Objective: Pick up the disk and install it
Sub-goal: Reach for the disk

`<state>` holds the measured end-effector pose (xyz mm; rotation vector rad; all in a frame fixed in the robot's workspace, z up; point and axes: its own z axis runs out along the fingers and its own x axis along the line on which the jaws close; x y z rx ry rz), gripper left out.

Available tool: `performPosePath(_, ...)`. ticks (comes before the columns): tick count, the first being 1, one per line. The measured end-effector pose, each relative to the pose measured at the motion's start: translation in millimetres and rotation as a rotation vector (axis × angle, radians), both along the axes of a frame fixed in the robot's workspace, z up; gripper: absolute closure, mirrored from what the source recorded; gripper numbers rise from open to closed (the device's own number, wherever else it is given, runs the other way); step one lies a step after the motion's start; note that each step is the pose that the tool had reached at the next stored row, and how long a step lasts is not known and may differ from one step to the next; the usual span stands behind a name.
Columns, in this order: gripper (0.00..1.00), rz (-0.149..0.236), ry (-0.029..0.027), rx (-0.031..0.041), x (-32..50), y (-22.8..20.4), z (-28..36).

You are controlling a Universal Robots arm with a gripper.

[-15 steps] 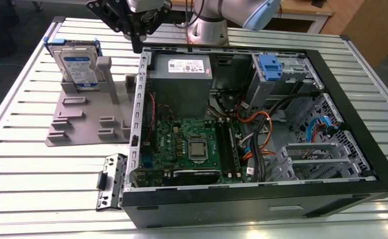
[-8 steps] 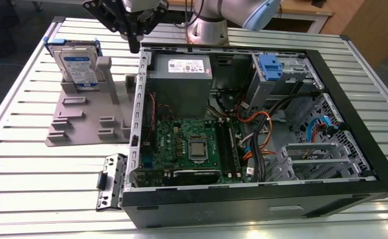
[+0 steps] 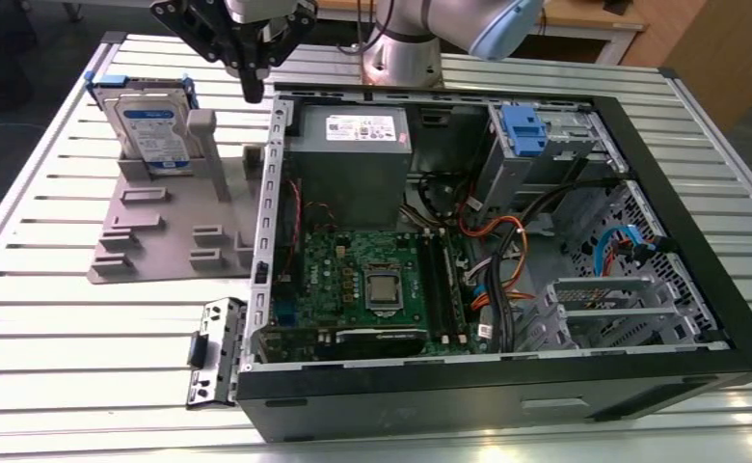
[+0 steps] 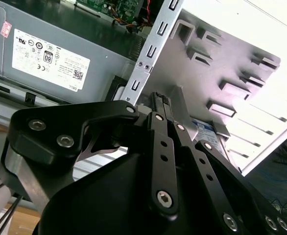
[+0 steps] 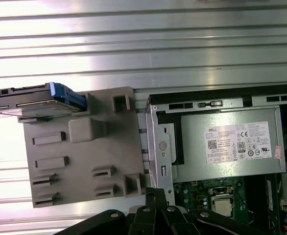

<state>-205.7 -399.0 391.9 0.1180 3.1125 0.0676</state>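
Disk (image 3: 152, 130): silver drive with a white-and-blue label and blue side rails. It stands upright on edge in a slot of the grey holder (image 3: 157, 236), near the worktop's (image 3: 41, 318) far corner on the exterior view's left. A post of the holder stands by its right edge. In the first wrist view the disk (image 5: 40, 100) is seen edge-on, with one end cut off by the frame. In the second wrist view a sliver of its label (image 4: 208, 130) peeks past the black finger links.

Holder: flat grey plate with raised blocks, lying on the worktop just beside the computer case (image 3: 479, 391).

Gripper (image 3: 253, 85): black, pointing down, hanging above the gap between the disk and the case wall and touching neither. Its fingers are pressed together with nothing between them, as both wrist views (image 4: 159, 100) (image 5: 155, 193) also show. Its upper body is cut off at the exterior view's top edge.

Loose bracket (image 3: 215, 352): lies at the case's near corner; its detail is hard to make out.

Computer case: open, lying on its side. Inside are the power supply (image 3: 350, 154), the motherboard (image 3: 363, 275), and the blue latch (image 3: 521, 125) with its cage partly behind cables (image 3: 505, 256).
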Motion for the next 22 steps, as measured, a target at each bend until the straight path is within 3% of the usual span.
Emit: performPosePath(22, 0.90, 0.000, 0.0000, 0.0001, -17.1, 0.0, -0.5)
